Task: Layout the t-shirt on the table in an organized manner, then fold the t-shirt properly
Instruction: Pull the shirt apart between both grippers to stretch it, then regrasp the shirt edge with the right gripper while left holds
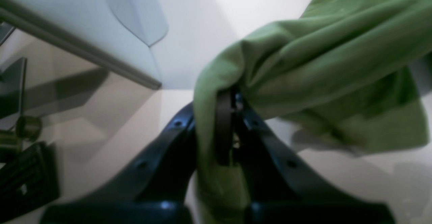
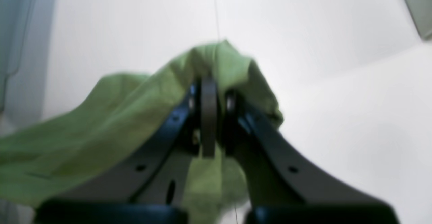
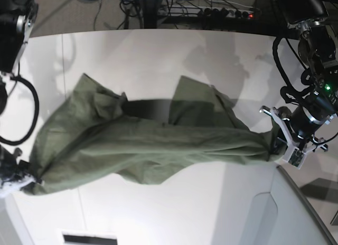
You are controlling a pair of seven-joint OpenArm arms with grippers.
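The jaws of the left gripper (image 1: 233,116) are seen closed tight on a bunched fold of the t-shirt (image 1: 320,65), at centre frame in the left wrist view. The jaws of the right gripper (image 2: 209,116) are likewise clamped shut on green cloth, which is draped over both fingers. In the base view the t-shirt (image 3: 148,144) is held stretched across mid-frame, pinched at the lower left and at the right edge. The rest is rumpled on the table (image 3: 174,55), whose curved edge is seen along the top of the frame.
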